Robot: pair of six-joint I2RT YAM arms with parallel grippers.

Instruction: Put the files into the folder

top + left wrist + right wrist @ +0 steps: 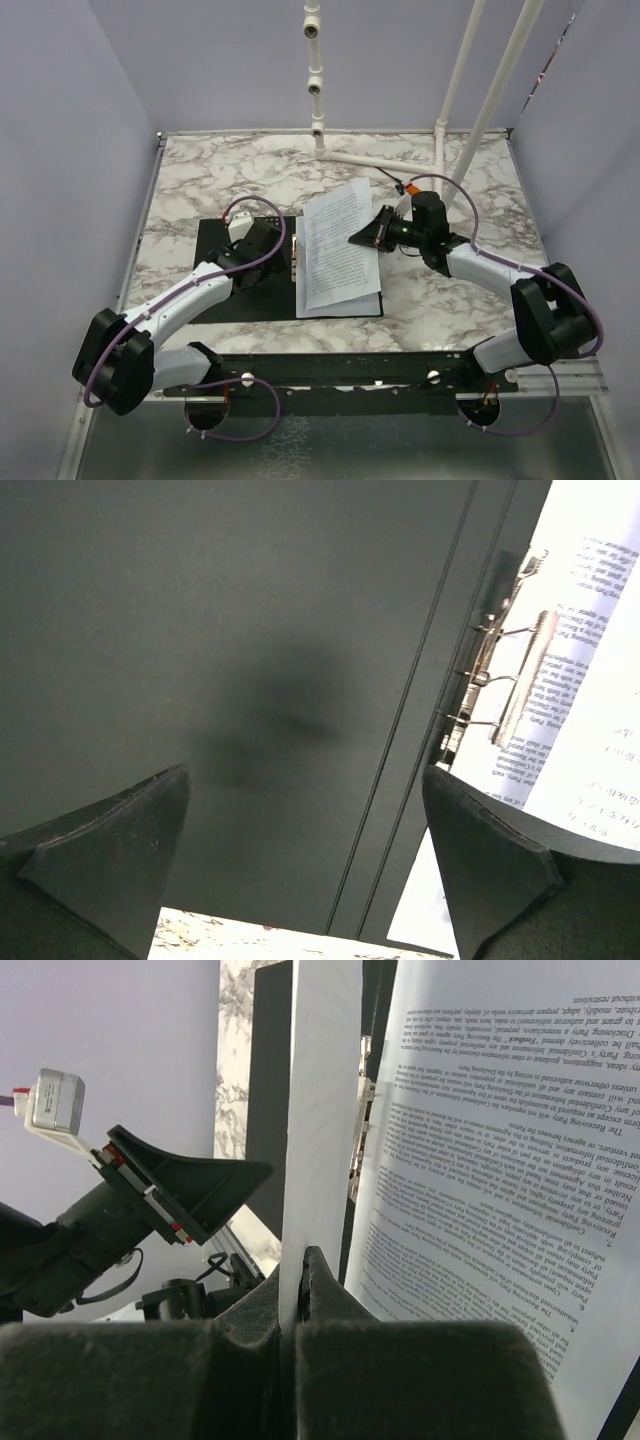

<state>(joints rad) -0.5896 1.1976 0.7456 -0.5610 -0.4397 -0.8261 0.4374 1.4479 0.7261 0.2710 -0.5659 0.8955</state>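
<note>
Files [340, 250] lie lengthwise beside the spine clip [525, 670] of the folder [215, 290], their far edge seemingly pinched by the clenched right gripper [302, 1265]; left gripper [305, 780] gapes across the clip.

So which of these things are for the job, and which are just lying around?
For the job:
- files, one sheet pinched in the right gripper
- folder, lying open
- left gripper, open over it

Just there:
- white pipes at the back
- marble table

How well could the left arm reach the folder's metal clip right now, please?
Probably yes: the open left gripper hovers over the folder, and the clip lies uncovered beside it.
</note>
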